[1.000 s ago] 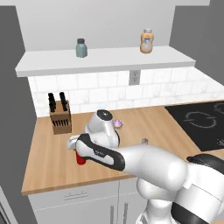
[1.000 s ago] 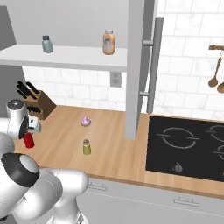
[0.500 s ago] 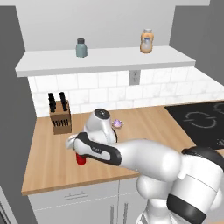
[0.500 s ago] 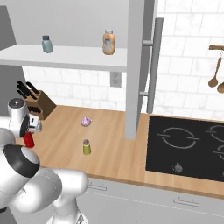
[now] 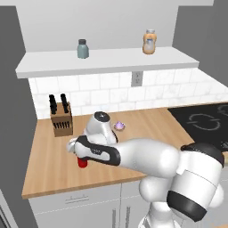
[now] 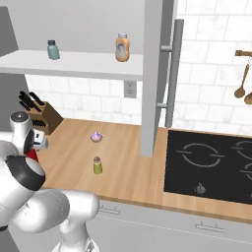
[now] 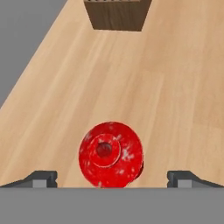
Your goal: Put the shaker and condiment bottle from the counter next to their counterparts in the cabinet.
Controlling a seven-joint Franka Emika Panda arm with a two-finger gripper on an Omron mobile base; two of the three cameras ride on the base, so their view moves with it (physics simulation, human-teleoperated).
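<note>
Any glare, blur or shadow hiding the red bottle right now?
Hand view: sharp, evenly lit, red condiment bottle seen top-down between the open gripper tips. Left base view: the arm hides most of it, soft rendering. Right base view: a red sliver beside the arm.

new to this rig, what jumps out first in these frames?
The red condiment bottle seen from above, standing on the counter between the open gripper fingertips, not yet gripped. Behind it stands a knife block by the wall. Up on the cabinet shelf sit a grey-teal shaker and an orange-tan bottle, well apart.
</note>
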